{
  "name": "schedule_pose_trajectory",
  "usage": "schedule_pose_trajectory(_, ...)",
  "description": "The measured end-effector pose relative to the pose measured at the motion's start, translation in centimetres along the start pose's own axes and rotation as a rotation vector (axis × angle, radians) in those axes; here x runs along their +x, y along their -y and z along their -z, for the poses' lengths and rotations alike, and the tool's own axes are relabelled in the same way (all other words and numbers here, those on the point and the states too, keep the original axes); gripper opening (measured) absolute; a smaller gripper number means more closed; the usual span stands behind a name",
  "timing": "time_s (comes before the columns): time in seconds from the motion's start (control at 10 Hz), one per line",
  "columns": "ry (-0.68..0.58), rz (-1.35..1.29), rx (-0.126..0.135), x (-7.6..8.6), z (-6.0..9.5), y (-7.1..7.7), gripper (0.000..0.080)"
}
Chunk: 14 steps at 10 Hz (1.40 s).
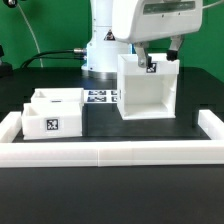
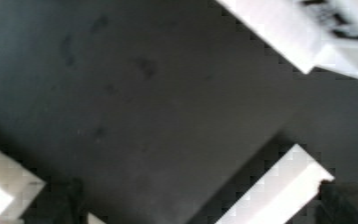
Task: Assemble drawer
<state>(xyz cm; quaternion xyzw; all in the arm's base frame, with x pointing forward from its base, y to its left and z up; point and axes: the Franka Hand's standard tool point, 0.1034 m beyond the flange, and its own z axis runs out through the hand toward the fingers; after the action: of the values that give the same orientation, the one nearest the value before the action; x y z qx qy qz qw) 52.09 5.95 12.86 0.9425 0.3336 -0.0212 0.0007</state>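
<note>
The drawer housing [image 1: 150,90], a white open-fronted cube, stands on the black table right of centre, with a square tag on its top edge. My gripper [image 1: 150,62] hangs in front of the housing. In the wrist view my gripper [image 2: 194,212] is open, with dark fingers [image 2: 51,205] far apart. A white strip runs between them, close to one finger. Two small open-top white trays [image 1: 55,112] with tags sit together at the exterior view's left, apart from the gripper.
The marker board [image 1: 100,97] lies flat between the trays and the housing. A long low white border rail [image 1: 110,150] runs along the front and up both sides. The robot base stands behind.
</note>
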Motion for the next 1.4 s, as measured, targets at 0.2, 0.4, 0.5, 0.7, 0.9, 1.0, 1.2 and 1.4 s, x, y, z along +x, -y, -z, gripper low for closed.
schedule_pose_trajectory(0.2, 0.021, -0.094, 0.003, -0.6, 0.9, 1.2, 0.0650)
schedule_pose_trajectory(0.4, 0.024, -0.101, 0.003, -0.6, 1.1, 1.3, 0.0650)
schedule_pose_trajectory(0.5, 0.026, -0.101, 0.004, -0.7, 1.0, 1.3, 0.0650)
schedule_pose_trajectory(0.7, 0.026, -0.101, 0.005, -0.7, 1.0, 1.3, 0.0650)
schedule_pose_trajectory(0.9, -0.025, -0.233, 0.019, -2.2, 1.2, 1.1, 0.0650)
schedule_pose_trajectory(1.0, -0.019, -0.357, 0.024, -3.8, 1.4, 1.9, 0.0650)
schedule_pose_trajectory(1.2, -0.006, -0.519, 0.024, -5.0, 1.3, 3.8, 0.0650)
schedule_pose_trajectory(1.4, 0.013, -0.682, 0.068, -5.3, 1.0, 6.1, 0.0650)
